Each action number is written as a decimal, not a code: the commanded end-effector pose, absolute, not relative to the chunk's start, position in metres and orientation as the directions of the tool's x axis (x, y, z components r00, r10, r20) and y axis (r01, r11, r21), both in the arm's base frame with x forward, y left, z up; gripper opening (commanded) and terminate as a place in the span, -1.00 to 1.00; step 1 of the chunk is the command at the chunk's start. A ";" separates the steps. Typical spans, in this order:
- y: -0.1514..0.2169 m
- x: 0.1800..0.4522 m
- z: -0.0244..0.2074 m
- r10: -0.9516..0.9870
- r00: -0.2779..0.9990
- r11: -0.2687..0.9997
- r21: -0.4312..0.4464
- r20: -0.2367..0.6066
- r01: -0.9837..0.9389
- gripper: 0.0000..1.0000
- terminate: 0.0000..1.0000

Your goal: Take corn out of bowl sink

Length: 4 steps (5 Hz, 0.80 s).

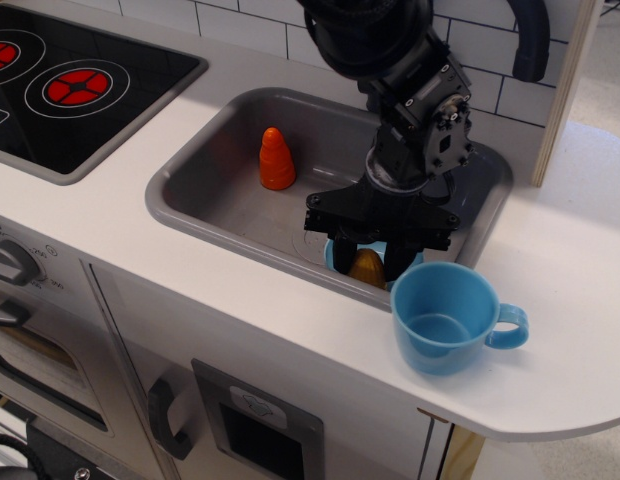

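Note:
The yellow corn (367, 269) sits in the small light blue bowl (330, 255) at the front right corner of the grey sink (220, 190). My black gripper (367, 258) is lowered into the bowl from above. Its fingers stand on either side of the corn, close to it, with the jaws narrowed but still a little apart. The gripper hides most of the bowl; only slivers of its rim show beside the fingers.
An orange cone toy (277, 158) stands upright in the sink's left part. A light blue mug (445, 315) with a handle stands on the white counter just right of the bowl, close to my fingers. A stove (70, 85) lies at the left. A black faucet (530, 40) is behind.

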State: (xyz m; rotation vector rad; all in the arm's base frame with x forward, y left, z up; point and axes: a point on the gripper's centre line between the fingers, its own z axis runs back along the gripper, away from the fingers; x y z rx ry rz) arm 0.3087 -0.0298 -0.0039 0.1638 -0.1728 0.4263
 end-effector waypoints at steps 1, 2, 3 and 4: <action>-0.024 0.327 0.035 0.443 0.860 0.885 0.029 0.253 -0.464 -1.00 -1.00; -0.017 0.334 0.059 0.474 0.848 0.877 -0.036 0.238 -0.480 -1.00 -1.00; -0.003 0.336 0.074 0.499 0.835 0.864 -0.064 0.231 -0.499 -1.00 -1.00; 0.022 0.338 0.075 0.518 0.825 0.852 -0.054 0.224 -0.520 -1.00 -1.00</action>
